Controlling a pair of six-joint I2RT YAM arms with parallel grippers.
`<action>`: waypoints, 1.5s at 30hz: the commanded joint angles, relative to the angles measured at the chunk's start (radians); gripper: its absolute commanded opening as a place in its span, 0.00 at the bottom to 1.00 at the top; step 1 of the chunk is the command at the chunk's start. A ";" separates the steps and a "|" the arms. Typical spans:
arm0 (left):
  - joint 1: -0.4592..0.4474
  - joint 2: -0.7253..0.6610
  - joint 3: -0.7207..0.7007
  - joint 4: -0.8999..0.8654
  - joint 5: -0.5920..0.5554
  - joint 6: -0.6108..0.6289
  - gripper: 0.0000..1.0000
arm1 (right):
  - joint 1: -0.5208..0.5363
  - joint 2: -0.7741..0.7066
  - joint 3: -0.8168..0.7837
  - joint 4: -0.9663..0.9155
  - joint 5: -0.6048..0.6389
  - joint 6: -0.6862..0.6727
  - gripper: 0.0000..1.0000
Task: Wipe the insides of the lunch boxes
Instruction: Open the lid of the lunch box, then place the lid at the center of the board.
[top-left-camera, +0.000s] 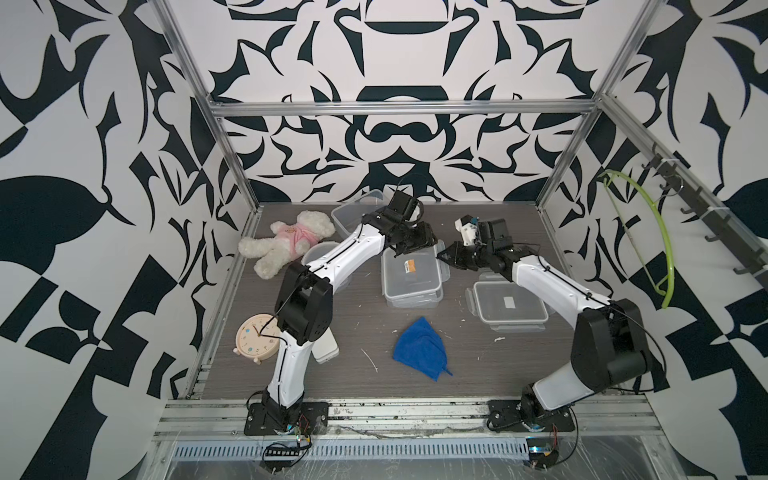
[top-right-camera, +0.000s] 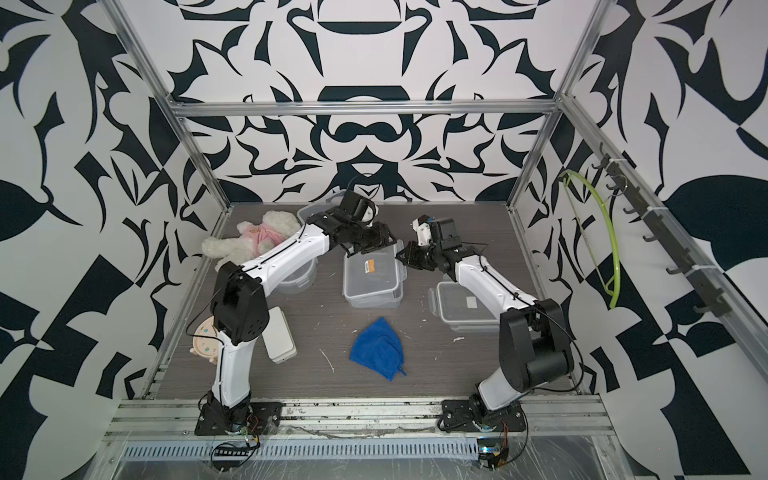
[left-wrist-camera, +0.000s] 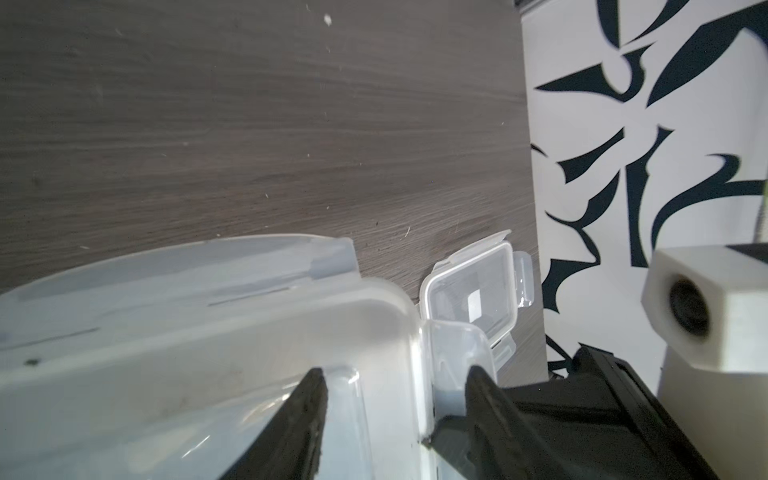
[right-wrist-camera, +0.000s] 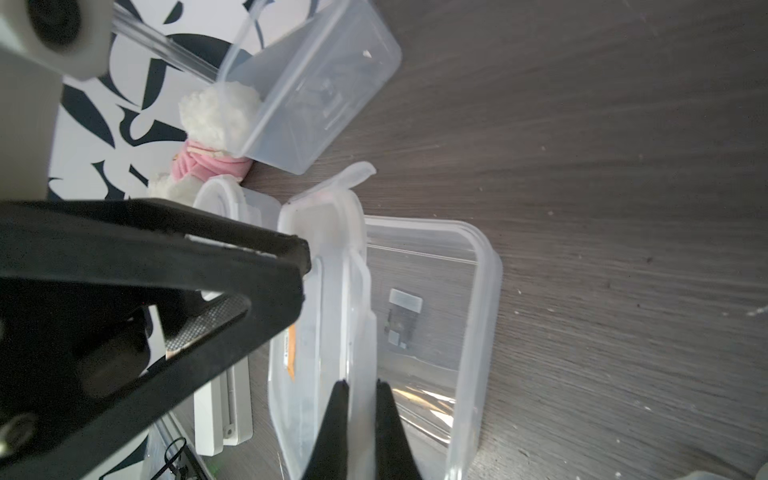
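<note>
Currently my right gripper (right-wrist-camera: 361, 384) is pinched tight on the long edge of the orange-sticker lid (right-wrist-camera: 328, 232). That lid belongs to the middle lunch box (top-left-camera: 411, 293), which sits at the centre of the table (top-left-camera: 374, 374). In the right wrist view the lid stands tilted up on that side, and the clear tub is exposed beside it.

My left gripper (left-wrist-camera: 395, 372) is close beside the right one, at the same lid. Its fingers stand apart with the lid's corner and a clip flap between them; I cannot tell whether they press on the plastic.

A second rectangular lunch box (top-left-camera: 353, 214) lies lidless at the back, touching the teddy bear (top-left-camera: 291, 241). The round lunch box (top-right-camera: 297, 282) is partly hidden under my left arm. A white-sticker lid (top-left-camera: 510, 305) lies flat beside my right arm.

The blue cloth (top-left-camera: 420, 351) lies crumpled in front of the middle box, apart from both grippers. An alarm clock (top-left-camera: 255, 338) and a white case (top-right-camera: 280, 334) sit by the left arm's base.
</note>
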 joint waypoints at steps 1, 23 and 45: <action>0.013 -0.077 -0.047 -0.079 -0.052 0.021 0.58 | 0.053 -0.047 0.124 -0.065 0.006 -0.075 0.00; 0.170 -0.436 -0.325 -0.022 -0.071 -0.007 0.64 | 0.175 0.118 0.945 -0.527 0.301 -0.280 0.00; 0.228 -0.312 -0.381 0.070 0.063 0.004 0.61 | 0.097 0.639 0.958 -0.454 1.363 -0.649 0.00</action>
